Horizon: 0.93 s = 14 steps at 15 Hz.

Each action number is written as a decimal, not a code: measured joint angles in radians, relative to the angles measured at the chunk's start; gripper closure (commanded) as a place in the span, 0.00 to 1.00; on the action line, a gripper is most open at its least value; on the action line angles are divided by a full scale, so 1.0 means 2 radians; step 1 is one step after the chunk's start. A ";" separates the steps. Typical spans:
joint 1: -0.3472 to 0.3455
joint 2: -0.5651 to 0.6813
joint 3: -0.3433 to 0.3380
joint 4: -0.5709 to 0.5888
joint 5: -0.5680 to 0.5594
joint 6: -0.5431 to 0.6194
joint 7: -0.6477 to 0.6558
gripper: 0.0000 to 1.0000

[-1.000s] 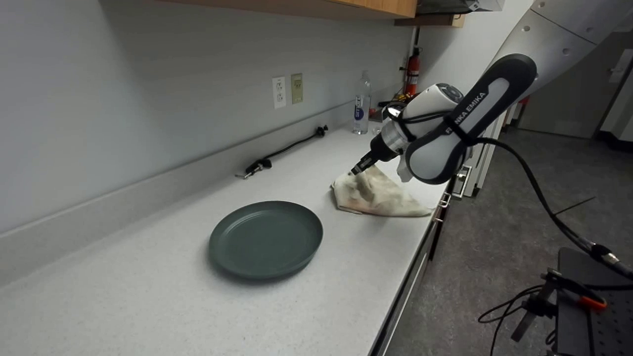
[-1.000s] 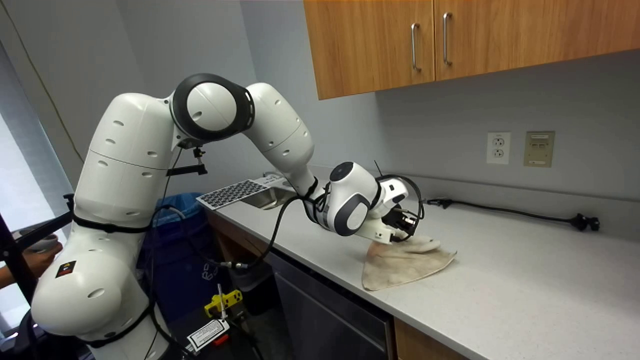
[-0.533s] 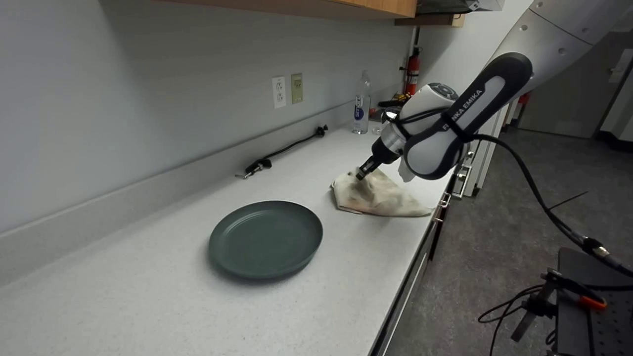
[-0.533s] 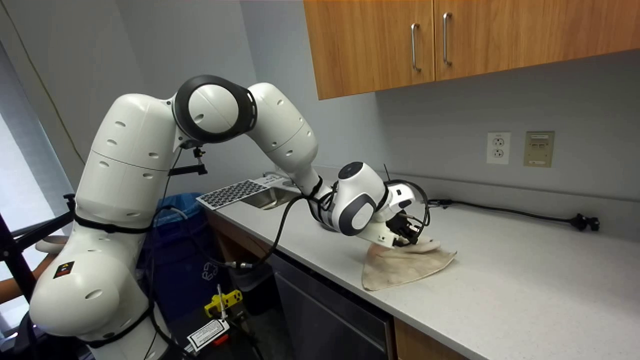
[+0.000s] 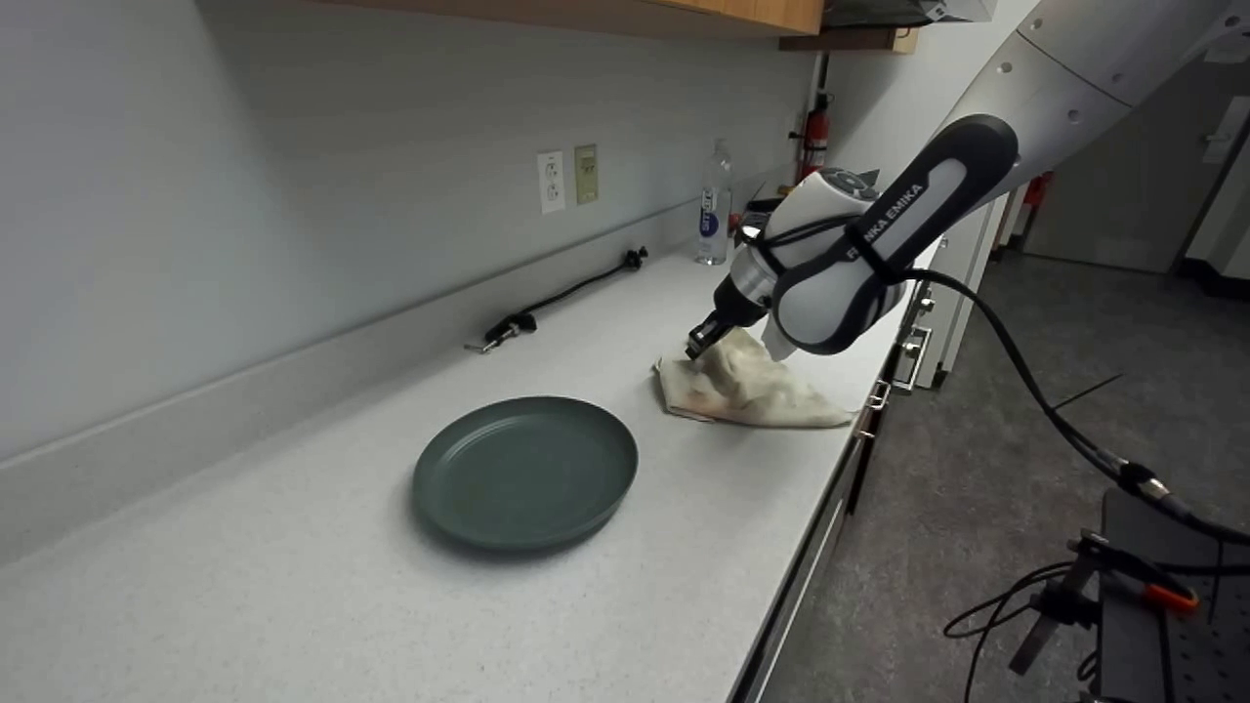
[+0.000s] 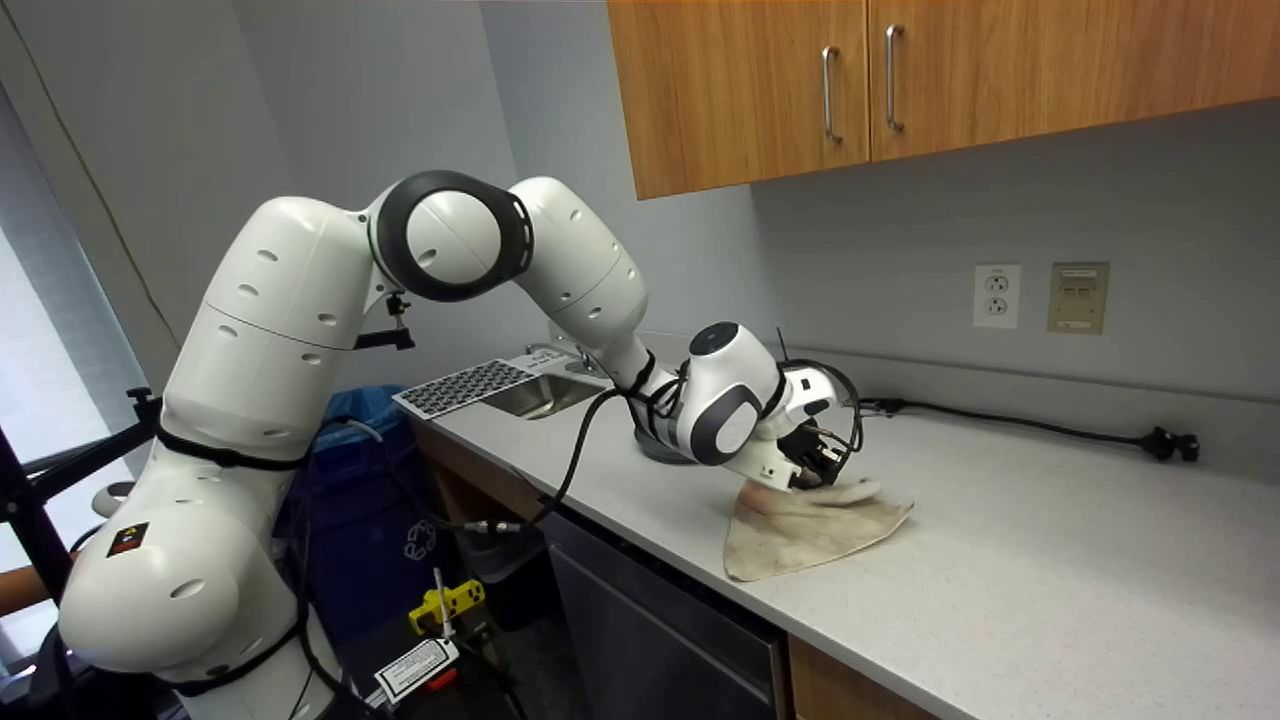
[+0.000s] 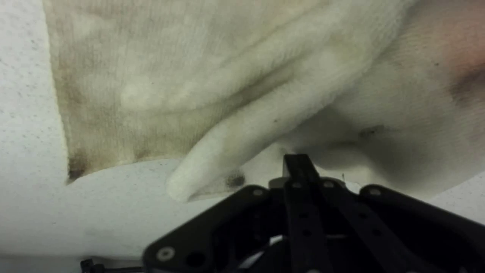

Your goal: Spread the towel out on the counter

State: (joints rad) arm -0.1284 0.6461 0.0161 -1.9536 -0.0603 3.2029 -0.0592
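Note:
The cream towel [image 5: 781, 391] lies rumpled and partly folded on the pale speckled counter [image 5: 322, 596], one corner reaching the front edge. Up close in the wrist view, the stained towel [image 7: 170, 68] shows a thick raised roll running diagonally and a hollow under a fold at the right. My gripper [image 7: 300, 165] is shut, its fingertips pressed together with no cloth visible between them. In an exterior view the gripper [image 5: 695, 346] points down at the towel's back side, by the bunched part. Whether the tips touch cloth, I cannot tell; in an exterior view the hand hides part of the towel [image 6: 800, 540].
A dark green plate [image 5: 525, 474] sits beside the towel. Along the backsplash runs a black cord [image 6: 1030, 422] with clamp ends. A water bottle [image 5: 715, 215] stands farther along by the wall. Wooden cabinets [image 6: 740, 100] hang above, and a sink [image 6: 540, 396] is at the far end.
The arm first dips and shifts slightly forward over the towel, then moves toward the plate side and ends a little lower. The towel's outline stays put. The gripper remains shut.

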 measured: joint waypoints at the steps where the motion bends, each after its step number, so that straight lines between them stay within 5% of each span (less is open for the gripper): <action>1: 0.000 0.004 0.001 0.005 0.002 -0.009 0.002 1.00; 14: 0.023 0.062 -0.010 0.096 0.028 -0.045 0.039 1.00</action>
State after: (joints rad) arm -0.0824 0.7696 -0.0044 -1.7621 -0.0043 3.1127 0.0194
